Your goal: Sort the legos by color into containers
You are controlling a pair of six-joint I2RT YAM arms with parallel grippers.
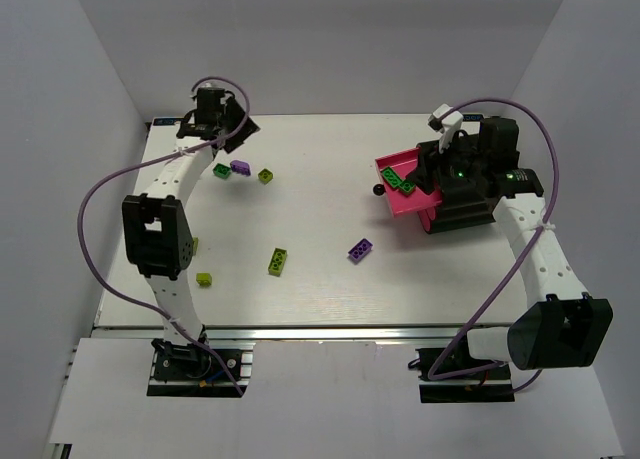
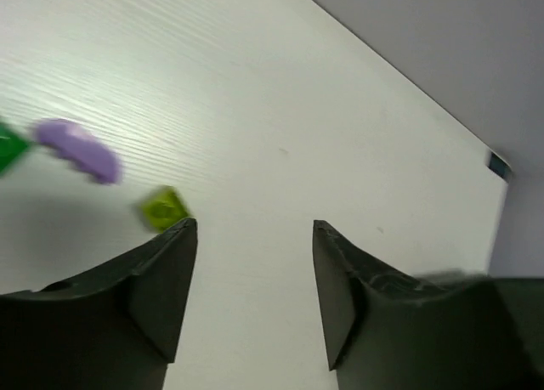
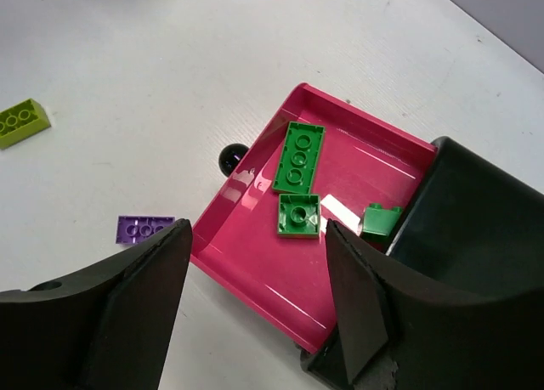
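Observation:
The pink drawer (image 1: 392, 165) juts out of the black cabinet (image 1: 468, 207) at the right. It holds three dark green legos: an oblong one (image 3: 299, 156), a square one (image 3: 298, 215) and a small one (image 3: 380, 222). My right gripper (image 3: 257, 237) hovers open and empty over the drawer (image 3: 246, 271); it also shows in the top view (image 1: 430, 171). My left gripper (image 2: 252, 237) is open and empty above the far left of the table, also seen from the top (image 1: 228, 135). Near it lie a dark green lego (image 1: 221, 170), a purple one (image 1: 240, 166) and a lime one (image 1: 265, 176).
More legos lie on the table: a lime oblong (image 1: 278, 262), a purple one (image 1: 360, 249) and a lime square (image 1: 204, 279). The drawer's black knob (image 3: 231, 158) faces the table's middle. White walls enclose the table on three sides.

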